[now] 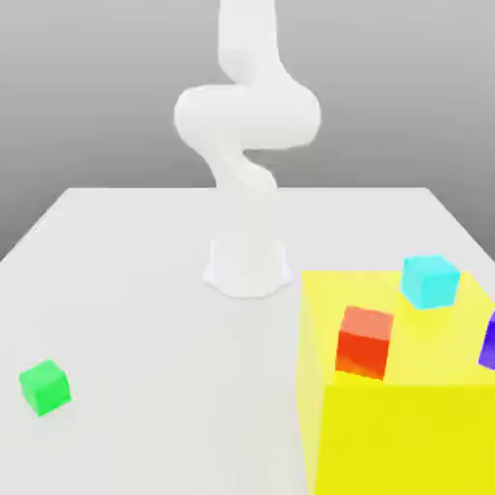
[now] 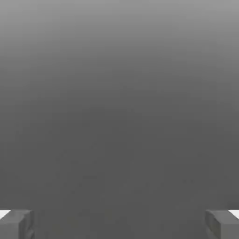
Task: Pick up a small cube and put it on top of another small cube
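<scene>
White arm [image 1: 247, 145] upright, gripper [image 2: 119, 224] spread wide.

I see a flat white table [image 1: 116, 290] under soft, even light, with a plain grey backdrop [image 1: 87, 87] behind it (darker low down, lighter toward the top); no hard shadows fall anywhere.

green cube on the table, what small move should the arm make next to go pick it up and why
Probably swing the open gripper toward the green cube and start lowering over it. The cube sits alone on the white table at the exterior view's left, far from the red cube and cyan cube on the yellow block. The fingers hold nothing.
</scene>
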Tool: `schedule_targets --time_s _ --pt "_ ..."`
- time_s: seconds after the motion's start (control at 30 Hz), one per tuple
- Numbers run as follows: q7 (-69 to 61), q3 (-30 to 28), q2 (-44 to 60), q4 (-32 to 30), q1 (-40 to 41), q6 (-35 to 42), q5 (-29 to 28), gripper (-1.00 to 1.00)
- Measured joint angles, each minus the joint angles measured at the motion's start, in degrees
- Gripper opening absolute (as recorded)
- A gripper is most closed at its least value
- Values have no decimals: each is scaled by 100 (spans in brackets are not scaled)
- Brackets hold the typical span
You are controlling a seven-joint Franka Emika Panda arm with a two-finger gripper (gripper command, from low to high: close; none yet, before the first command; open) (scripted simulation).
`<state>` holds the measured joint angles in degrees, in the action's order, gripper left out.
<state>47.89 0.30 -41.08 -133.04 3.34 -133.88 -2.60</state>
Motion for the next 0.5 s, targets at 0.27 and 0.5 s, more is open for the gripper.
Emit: schedule_targets --time_s 0.27,0.5 --pt "591 -155 1552 -399 959 -654 -747 0" --pt "849 -605 2865 -746 1565 -1235 -1042 0"
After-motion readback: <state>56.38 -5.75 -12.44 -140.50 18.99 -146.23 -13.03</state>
